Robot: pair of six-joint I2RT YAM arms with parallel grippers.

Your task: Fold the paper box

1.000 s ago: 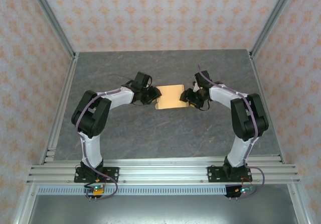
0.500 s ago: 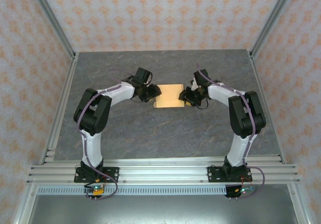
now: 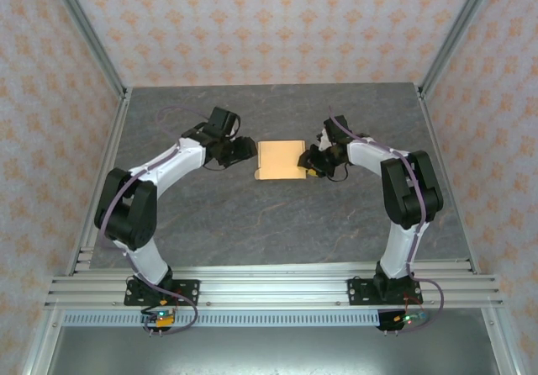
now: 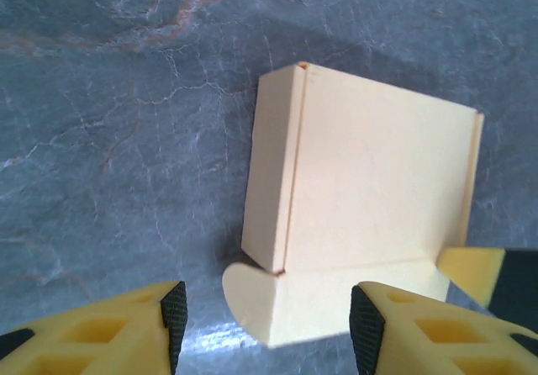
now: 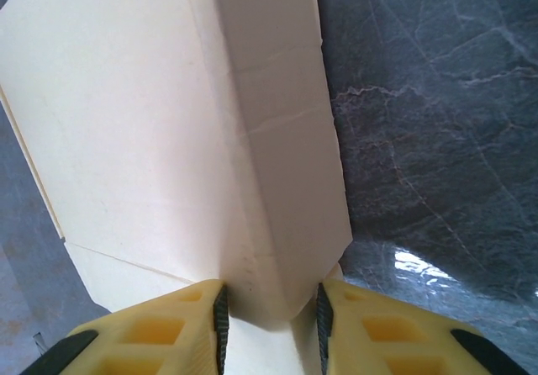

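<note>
- The paper box (image 3: 280,160) lies flat on the grey marbled table (image 3: 252,224), a little toward 12 o'clock from the table's middle, between the two grippers
- The left gripper (image 3: 243,148) sits at the box's 9 o'clock side, near it but apart, with a strip of bare table between its tip and the cardboard
- In the left wrist view its jaws stand wide apart and grip nothing; its yellow fingers (image 4: 109,333) frame the bottom edge at 7 and 5 o'clock
- In that same view the box's 9 o'clock edge is a side panel (image 4: 273,173) folded up along a crease, its face catching the light
- A rounded flap (image 4: 286,308) sticks out from the box's 6 o'clock edge, near the 7 o'clock corner, and lies low over the table
- Along the opposite edge stands the 3 o'clock panel (image 4: 472,182), seen there only as a narrow raised strip
- The right gripper (image 3: 313,163) is at the box's 3 o'clock edge, touching it; one of its yellow-and-black tips shows at the box's 4 o'clock corner in the left wrist view
- In the right wrist view its jaws are drawn close together and pinch the near end of the 3 o'clock panel, which runs from 12 toward 6 o'clock and ends between the two tips
- The box's broad top face lies at 10 o'clock in that view, with bare table at 3 o'clock
</note>
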